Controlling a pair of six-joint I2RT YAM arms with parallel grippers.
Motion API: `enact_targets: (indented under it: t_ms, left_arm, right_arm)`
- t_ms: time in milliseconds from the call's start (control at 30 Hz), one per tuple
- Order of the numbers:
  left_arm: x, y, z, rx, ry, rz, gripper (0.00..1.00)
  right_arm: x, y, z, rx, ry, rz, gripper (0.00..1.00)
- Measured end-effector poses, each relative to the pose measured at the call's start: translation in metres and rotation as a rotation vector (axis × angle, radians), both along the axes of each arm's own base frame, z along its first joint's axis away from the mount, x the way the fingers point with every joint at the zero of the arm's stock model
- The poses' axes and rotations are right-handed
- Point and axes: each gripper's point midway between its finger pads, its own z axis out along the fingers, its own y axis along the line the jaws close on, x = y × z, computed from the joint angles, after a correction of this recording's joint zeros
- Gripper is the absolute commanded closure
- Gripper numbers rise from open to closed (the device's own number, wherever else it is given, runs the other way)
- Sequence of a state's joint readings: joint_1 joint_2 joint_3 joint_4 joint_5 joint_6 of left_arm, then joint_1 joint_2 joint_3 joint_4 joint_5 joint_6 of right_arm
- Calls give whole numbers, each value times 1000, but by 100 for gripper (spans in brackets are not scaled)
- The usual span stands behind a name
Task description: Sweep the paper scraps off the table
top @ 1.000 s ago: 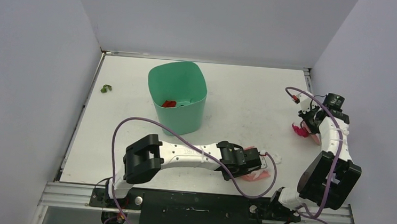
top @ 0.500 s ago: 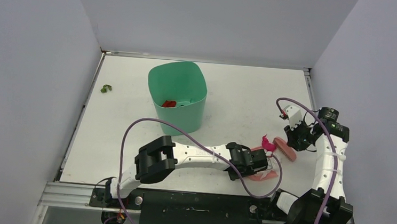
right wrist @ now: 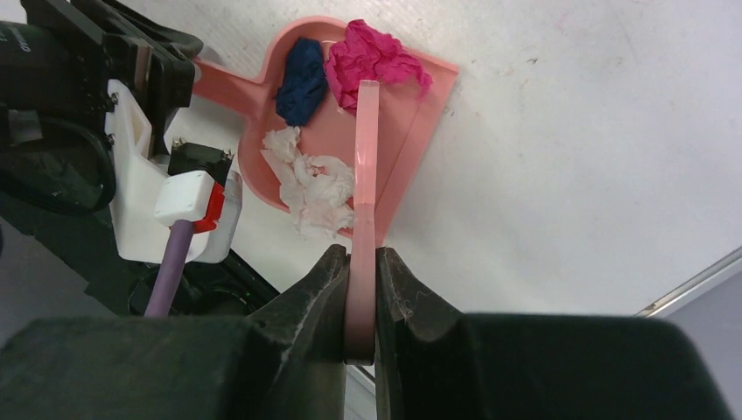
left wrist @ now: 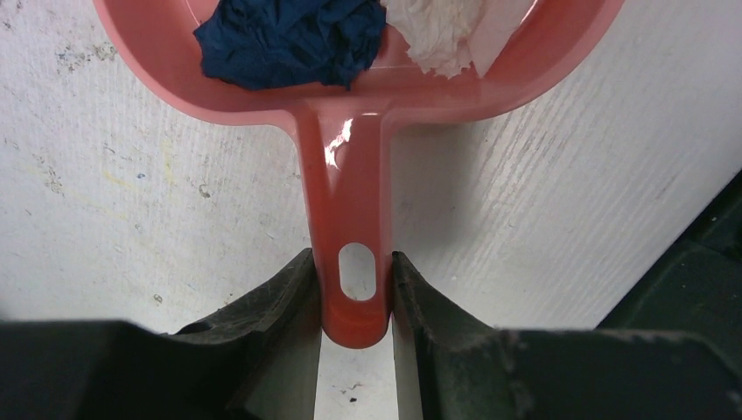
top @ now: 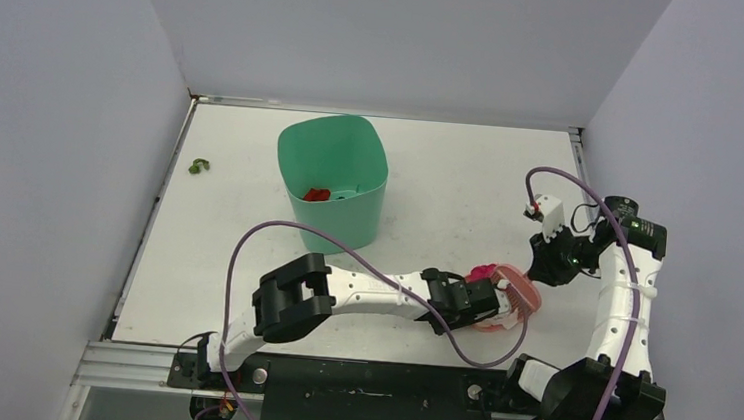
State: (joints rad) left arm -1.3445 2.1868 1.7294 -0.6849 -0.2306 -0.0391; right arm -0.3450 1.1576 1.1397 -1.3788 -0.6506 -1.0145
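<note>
My left gripper [top: 481, 301] is shut on the handle of the pink dustpan [top: 495, 326], which rests on the white table [top: 452, 166] near its front edge. In the left wrist view my left gripper [left wrist: 353, 271] pinches the dustpan's handle [left wrist: 346, 175]. My right gripper [top: 546, 267] is shut on the pink brush [top: 520, 287], whose head is over the dustpan's mouth. In the right wrist view my right gripper [right wrist: 360, 262] holds the brush [right wrist: 364, 175] over the dustpan [right wrist: 407, 131]. In the dustpan lie a dark blue wad [right wrist: 302, 79], a red wad [right wrist: 376, 57] and a white wad [right wrist: 311, 184]. An olive green scrap [top: 198, 165] lies at the table's far left.
A green bin [top: 332, 177] stands at the middle of the table with a red scrap [top: 317, 195] inside. Grey walls close in the left, back and right. A metal rail [top: 365, 370] with the arm bases runs along the front edge.
My right arm has swung the brush from the table's right edge leftward to the dustpan, pushing the red wad into it. My left arm with the dustpan has shifted slightly right.
</note>
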Motion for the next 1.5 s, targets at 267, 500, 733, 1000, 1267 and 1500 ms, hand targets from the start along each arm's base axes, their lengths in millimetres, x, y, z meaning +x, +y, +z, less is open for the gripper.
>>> enact_targets:
  t_ms: [267,500,733,1000,1267,1500]
  left_arm:
    - [6,7,-1,-38,-45,19,100]
    - [17,13,9,-80,-102,54,100]
    - [28,12,22,-132,-144,94,100]
    - [30,22,29,-120,-144,135,100]
    - [29,40,76,-145,-159,172,100]
    - [30,45,131,-202,-163,229,100]
  right_arm:
    - [22,-4,41,-9,-85,-48,95]
    - [31,-15,67,-68,-152,-86,95]
    - [27,-19,79,-106,-187,-121,95]
    - [26,-31,112,-196,-322,-199,95]
    - [39,-48,100,-229,-394,-324,95]
    - [64,-62,82,-197,-394,-431,95]
